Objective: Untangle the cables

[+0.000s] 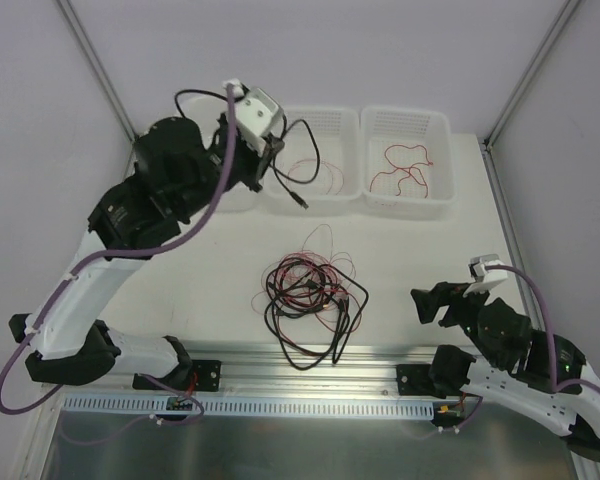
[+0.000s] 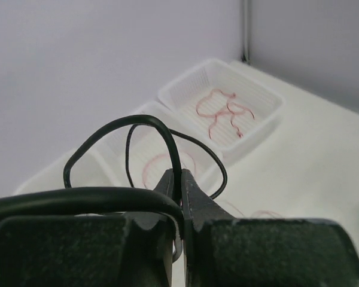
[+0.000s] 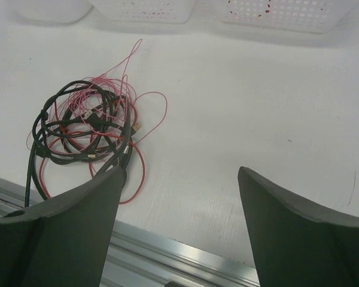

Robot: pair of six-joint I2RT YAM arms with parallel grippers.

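Black cable (image 2: pixel 139 118) hangs pinched in the closed left tool (image 2: pixel 180 179) above the white baskets (image 1: pixel 320 113) at the counter's far edge.
Its loose loops dangle over a basket that holds a fine pinkish wire (image 2: pixel 158 155), so a careless release here could, in my judgement, snarl the two together. The knot of black and red cables (image 3: pixel 84 128) lies mid-counter, near the aluminium rail (image 1: pixel 310 360). The right tool (image 3: pixel 180 173) hangs wide and empty nearby. The counter (image 1: pixel 430 250) is plain white, walled by pale panels (image 1: pixel 330 50).

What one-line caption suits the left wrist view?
Left gripper shut on a looping black cable; white baskets beyond hold red wires.
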